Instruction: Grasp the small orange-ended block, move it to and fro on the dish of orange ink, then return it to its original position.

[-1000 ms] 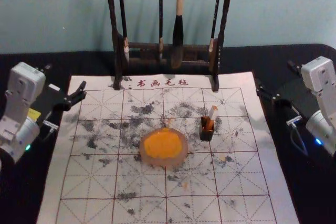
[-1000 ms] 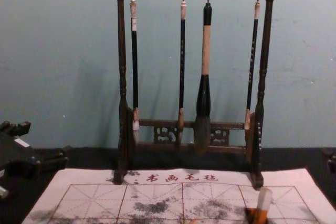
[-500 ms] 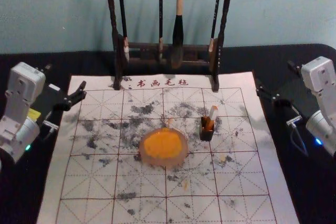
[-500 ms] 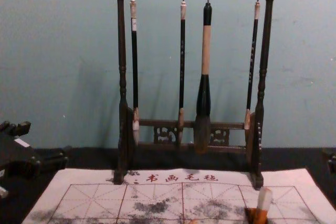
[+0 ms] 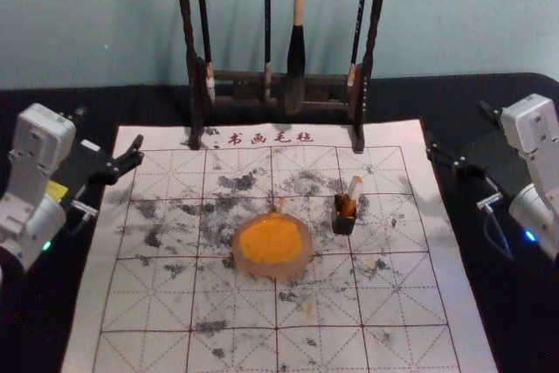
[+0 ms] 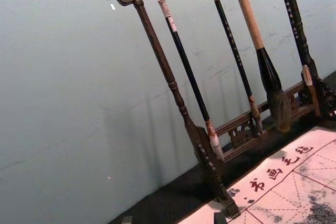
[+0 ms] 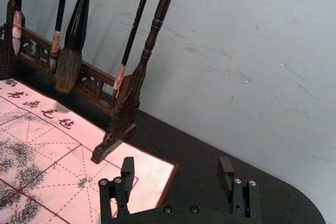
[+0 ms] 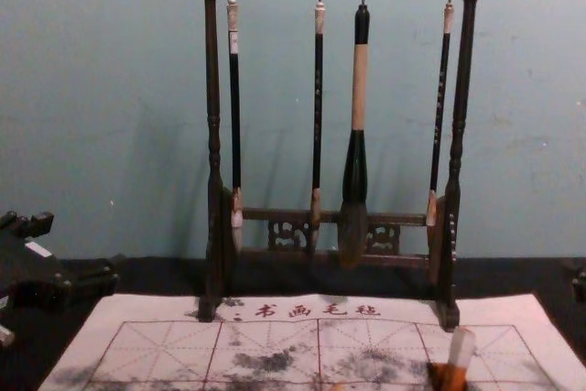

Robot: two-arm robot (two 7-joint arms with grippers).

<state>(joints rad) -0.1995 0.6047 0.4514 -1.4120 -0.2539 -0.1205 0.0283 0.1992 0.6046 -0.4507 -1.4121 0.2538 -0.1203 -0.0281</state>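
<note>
Air separates the two fingers of the left hand, which stand wide apart with nothing between them, off the far left corner of the mat. The right hand is parked off the far right corner, and the right wrist view shows its fingers spread wide as well, also holding nothing.

In from the hands, the block stands in a small black holder on the right half of the mat, tilting a little to the right. Its upper part is pale, topped with orange, and orange shows again lower down at the holder's mouth.

To the left of the holder and a bit nearer, apart from it, sits the round dish, with orange ink spread across its middle. Red grid lines and black smudges mark the mat around both, and a line of red characters runs along its far edge.

Beyond, a dark wooden rack carries one thick brush and three thin brushes, hanging tips down before a pale blue-green wall. The surface under it all is black.
</note>
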